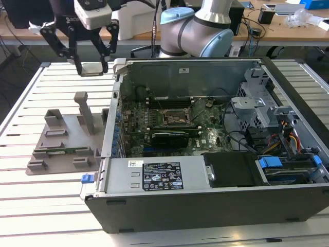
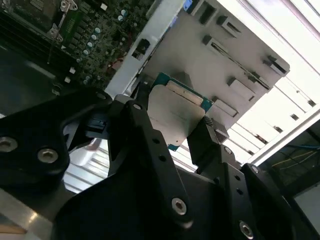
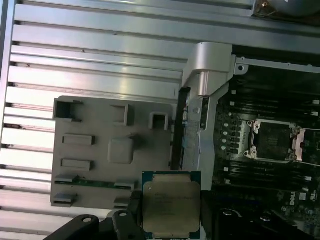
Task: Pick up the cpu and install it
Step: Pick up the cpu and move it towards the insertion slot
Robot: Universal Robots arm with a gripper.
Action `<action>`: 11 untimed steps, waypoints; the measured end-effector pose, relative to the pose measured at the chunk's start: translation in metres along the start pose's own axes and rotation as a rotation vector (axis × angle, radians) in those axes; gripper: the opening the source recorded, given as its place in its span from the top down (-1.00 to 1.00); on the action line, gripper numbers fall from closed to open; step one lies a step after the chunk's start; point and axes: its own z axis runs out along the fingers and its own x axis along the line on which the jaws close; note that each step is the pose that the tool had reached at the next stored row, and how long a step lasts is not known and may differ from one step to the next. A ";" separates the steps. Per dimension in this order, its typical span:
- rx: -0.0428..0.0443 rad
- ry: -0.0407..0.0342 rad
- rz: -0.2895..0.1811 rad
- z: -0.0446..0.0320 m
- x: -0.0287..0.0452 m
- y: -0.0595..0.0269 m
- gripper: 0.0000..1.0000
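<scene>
Gripper (image 1: 93, 71): hanging in the air over the slatted table (image 1: 31, 108), off the exterior view's left of the open case (image 1: 205, 198), close to the case's far corner.
Fingers (image 2: 136, 117): black, pinching the cpu from two opposite edges, one finger on each side.
Cpu (image 1: 91, 68): clamped between the fingertips, lifted clear of the table and touching nothing else. In the first wrist view its silver-grey metal top (image 3: 171, 202) faces the camera, with a thin green rim around it. In the second wrist view the plate (image 2: 175, 112) sits tilted between the two fingers.
Under the cpu: in the first wrist view it shows over the side of the tray nearest the case, just beside the case wall.
Tray (image 1: 54, 154): a grey moulded fixture lying flat on the table, beside the case on the exterior view's left, with blocks and slots standing up from it.
Post (image 1: 85, 110): a tall grey upright on the tray, below the gripper in the exterior view and well apart from it.
Green strip (image 3: 95, 183): a long thin board lying in a slot along one side of the tray.
Socket (image 1: 175, 119): a square metal frame with a dark middle, on the board inside the case, well apart from the cpu.
Case: lying on its side with the panel off, board, cables and drive bays showing.
Arm (image 1: 200, 28): its grey and pale blue joints stand behind the case.
</scene>
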 end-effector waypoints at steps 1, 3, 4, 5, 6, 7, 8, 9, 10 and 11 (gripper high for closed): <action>-0.0001 0.0013 0.000 0.0009 -0.0049 0.0000 -0.10; -0.0005 0.0064 0.000 0.0048 -0.0256 0.0004 -0.10; -0.0008 0.0084 0.000 0.0069 -0.0338 0.0005 -0.10; -0.0010 0.0114 0.000 0.0112 -0.0448 0.0009 -0.10; -0.0012 0.0127 0.000 0.0150 -0.0543 0.0013 -0.10; -0.0013 0.0138 0.000 0.0188 -0.0640 0.0020 -0.10; -0.0013 0.0144 0.000 0.0215 -0.0706 0.0027 -0.10; -0.0012 0.0150 0.000 0.0231 -0.0749 0.0031 -0.10; -0.0013 0.0159 0.000 0.0278 -0.0866 0.0047 -0.10; -0.0014 0.0168 0.000 0.0317 -0.0965 0.0059 -0.10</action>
